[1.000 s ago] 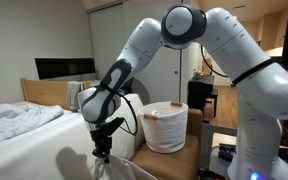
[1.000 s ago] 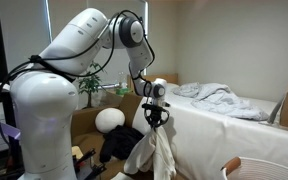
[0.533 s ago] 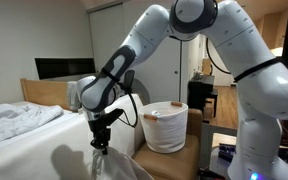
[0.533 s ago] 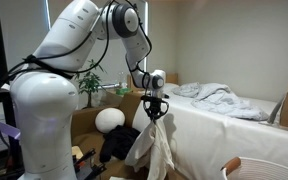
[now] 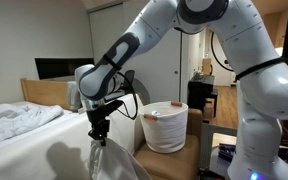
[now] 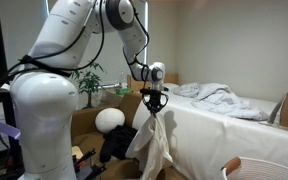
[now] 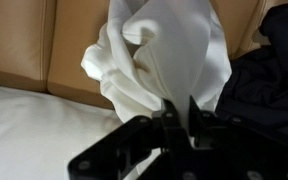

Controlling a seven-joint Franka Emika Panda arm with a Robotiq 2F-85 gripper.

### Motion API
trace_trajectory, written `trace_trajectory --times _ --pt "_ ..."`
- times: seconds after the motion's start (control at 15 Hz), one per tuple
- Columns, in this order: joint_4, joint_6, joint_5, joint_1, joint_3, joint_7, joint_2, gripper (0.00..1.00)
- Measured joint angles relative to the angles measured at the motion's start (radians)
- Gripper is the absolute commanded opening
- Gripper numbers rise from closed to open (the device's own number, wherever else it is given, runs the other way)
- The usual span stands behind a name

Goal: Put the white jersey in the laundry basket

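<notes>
Room: bed (image 5: pixel 19 120) with rumpled sheet (image 6: pixel 219 97).
tool (image 5: pixel 98 130): clamped shut on white jersey (image 6: pixel 154 145), which hangs beside bed edge.
laundry basket (image 5: pixel 166 128): upright, apart from jersey.
nearby: dark clothes (image 7: pixel 269 70) just beside jersey.

The gripper (image 6: pixel 155 106) has climbed (upper arm (image 6: pixel 76 30) too), drawing more of the white jersey (image 6: pixel 154 146) upward.

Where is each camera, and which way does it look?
Exterior view: beside the robot, facing the round white laundry basket; white robot arm and end effector show.
Exterior view: by the robot's base, facing the rumpled white bed; base and arm show.
Wrist view: on the wrist, facing the soft white cloth jersey; end effector shows.
All share the gripped jersey.
</notes>
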Motion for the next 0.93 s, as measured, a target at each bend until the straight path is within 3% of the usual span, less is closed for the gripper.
trace_trajectory --times 0.93 --pt "-0.014 -0.047 0.001 0.001 0.02 0.103 -0.176 0.1"
